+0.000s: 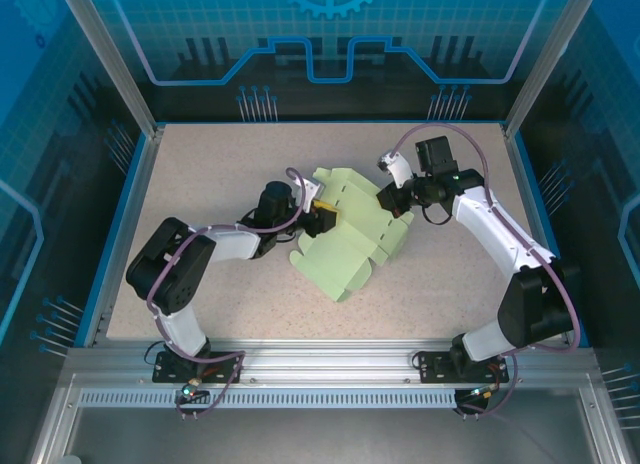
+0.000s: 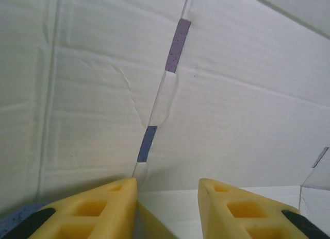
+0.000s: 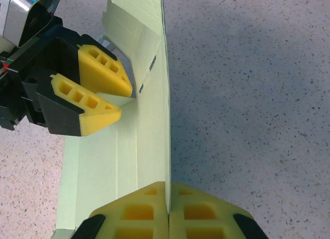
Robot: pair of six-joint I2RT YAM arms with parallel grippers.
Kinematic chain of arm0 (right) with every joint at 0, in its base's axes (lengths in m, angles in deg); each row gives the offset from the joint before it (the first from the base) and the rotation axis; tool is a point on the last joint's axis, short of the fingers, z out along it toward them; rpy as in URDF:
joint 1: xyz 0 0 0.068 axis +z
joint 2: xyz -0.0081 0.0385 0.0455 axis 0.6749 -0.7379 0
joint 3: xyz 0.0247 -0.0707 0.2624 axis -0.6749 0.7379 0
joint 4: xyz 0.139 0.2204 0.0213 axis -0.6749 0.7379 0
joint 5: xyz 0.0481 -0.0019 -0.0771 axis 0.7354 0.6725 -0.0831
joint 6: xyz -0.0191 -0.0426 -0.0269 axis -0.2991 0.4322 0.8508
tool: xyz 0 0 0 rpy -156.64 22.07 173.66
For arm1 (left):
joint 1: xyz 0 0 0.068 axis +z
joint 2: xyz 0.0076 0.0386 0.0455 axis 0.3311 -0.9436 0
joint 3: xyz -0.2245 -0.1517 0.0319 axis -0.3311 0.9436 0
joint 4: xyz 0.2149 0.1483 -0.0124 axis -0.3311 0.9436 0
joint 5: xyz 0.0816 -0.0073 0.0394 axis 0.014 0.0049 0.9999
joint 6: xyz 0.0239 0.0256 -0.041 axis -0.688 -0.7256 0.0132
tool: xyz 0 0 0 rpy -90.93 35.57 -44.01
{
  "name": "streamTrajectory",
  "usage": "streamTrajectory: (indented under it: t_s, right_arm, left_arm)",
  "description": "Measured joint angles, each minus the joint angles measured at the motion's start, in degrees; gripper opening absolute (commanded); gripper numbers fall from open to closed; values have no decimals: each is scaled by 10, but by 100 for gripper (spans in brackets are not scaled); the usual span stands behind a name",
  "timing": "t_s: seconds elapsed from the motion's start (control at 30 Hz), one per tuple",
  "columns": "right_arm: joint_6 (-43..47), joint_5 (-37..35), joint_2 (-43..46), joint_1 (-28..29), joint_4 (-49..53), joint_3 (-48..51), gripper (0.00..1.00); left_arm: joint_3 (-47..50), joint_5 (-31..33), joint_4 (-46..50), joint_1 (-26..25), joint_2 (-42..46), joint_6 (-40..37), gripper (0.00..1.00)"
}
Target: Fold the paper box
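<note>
The paper box (image 1: 345, 252) is a pale green creased sheet, partly raised, in the middle of the table. My right gripper (image 3: 168, 186) is shut on the thin edge of an upright panel of the paper box (image 3: 149, 125), at its right side (image 1: 393, 197). My left gripper (image 1: 322, 219) is at the sheet's left side. Its yellow fingers stand apart, tips against the card by a slotted crease (image 2: 167, 183). In the right wrist view the left gripper (image 3: 125, 100) has a sliver of card between its parted fingers. Close card of the paper box (image 2: 232, 95) spreads across the left wrist view.
The speckled beige table (image 1: 220, 174) has free room on all sides of the sheet. A blue-edged frame (image 1: 135, 199) and transparent walls bound it. Both arms reach inward from the near rail (image 1: 330, 359).
</note>
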Motion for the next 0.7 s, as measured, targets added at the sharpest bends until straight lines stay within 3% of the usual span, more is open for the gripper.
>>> streamTrajectory:
  t_s: [0.47,0.7]
  right_arm:
    - [-9,-4,-9,0,-6,-3,0]
    - [-3,-11,-9,0,-13,-3,0]
  left_arm:
    - [15,-8,-45,-41,-4,33,42]
    - [22,-11,-42,-38,3,35,46]
